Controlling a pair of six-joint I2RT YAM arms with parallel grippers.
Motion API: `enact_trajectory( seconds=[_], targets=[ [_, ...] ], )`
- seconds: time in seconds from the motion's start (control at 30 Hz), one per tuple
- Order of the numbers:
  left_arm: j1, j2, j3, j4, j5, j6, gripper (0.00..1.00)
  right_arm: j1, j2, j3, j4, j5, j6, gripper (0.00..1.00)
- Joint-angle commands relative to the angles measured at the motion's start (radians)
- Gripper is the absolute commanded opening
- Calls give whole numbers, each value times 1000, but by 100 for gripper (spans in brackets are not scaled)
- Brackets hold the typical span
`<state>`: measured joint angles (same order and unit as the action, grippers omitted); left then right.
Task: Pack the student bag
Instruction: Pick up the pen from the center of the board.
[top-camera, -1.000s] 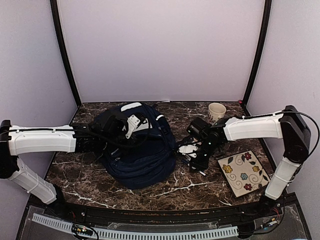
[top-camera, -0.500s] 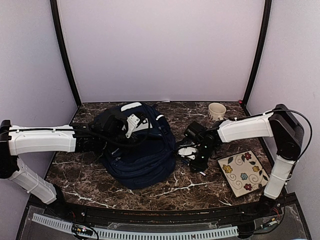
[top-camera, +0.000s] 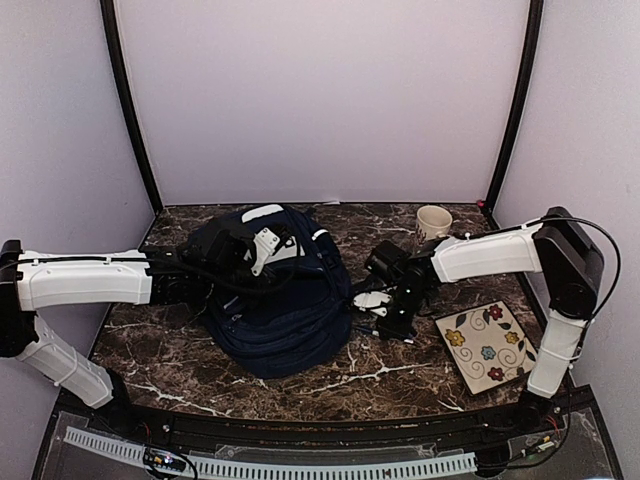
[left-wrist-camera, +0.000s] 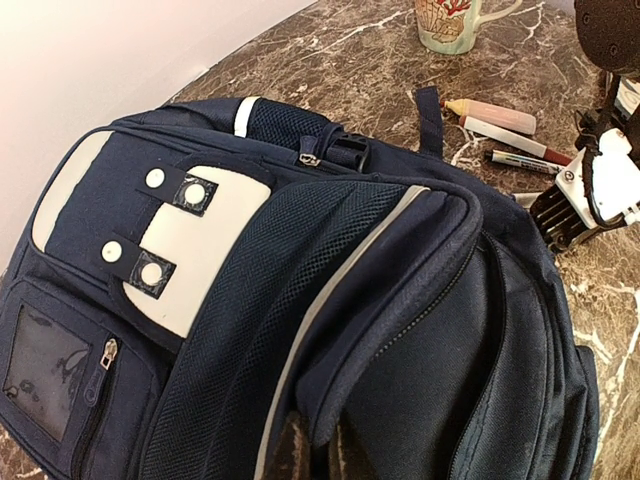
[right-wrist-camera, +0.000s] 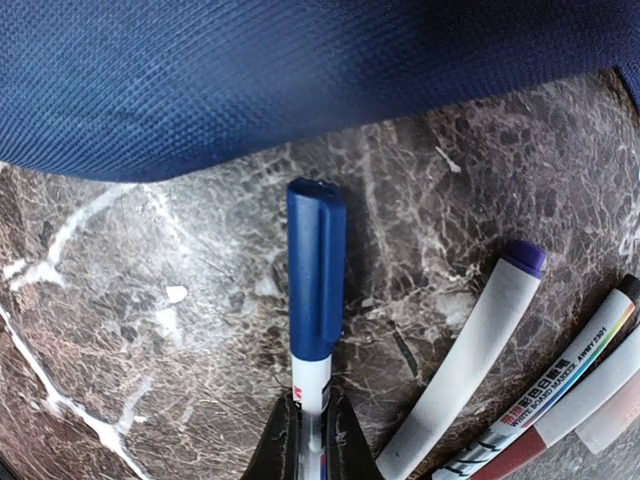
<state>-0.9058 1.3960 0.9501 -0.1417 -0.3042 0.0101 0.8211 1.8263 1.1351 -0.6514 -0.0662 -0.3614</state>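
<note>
Left gripper (left-wrist-camera: 313, 452): jaws clenched on bag (left-wrist-camera: 250, 300) fabric. Right gripper (right-wrist-camera: 312, 440): jaws grasping blue-capped marker (right-wrist-camera: 316, 270) beside bag, over tabletop (right-wrist-camera: 150, 330).

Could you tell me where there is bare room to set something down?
Bare marble lies between the student bag and the near edge, and behind, between bag and mug. Crowded between bag and floral plate: right gripper, shut on a blue-capped marker, and loose markers.

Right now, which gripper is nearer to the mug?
Right. The right gripper, shut on a blue-capped marker, is just left of the mug, toward the arm bases; the left gripper is farther left, over the student bag, clamping its flap.
</note>
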Motion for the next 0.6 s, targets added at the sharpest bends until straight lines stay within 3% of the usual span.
enact_trajectory(
  seconds=[0.0,0.43,0.57],
  targets=[
    [16,-29,7,103,-27,-13,0,4,6,11,-28,-56,10,2],
    [21,-87,-36,152,69,-13,0,5,-194,24,-137,-231,-97,0],
    [22,-99,-43,159,124,-11,0,5,-224,108,-167,-271,-141,0]
  ],
)
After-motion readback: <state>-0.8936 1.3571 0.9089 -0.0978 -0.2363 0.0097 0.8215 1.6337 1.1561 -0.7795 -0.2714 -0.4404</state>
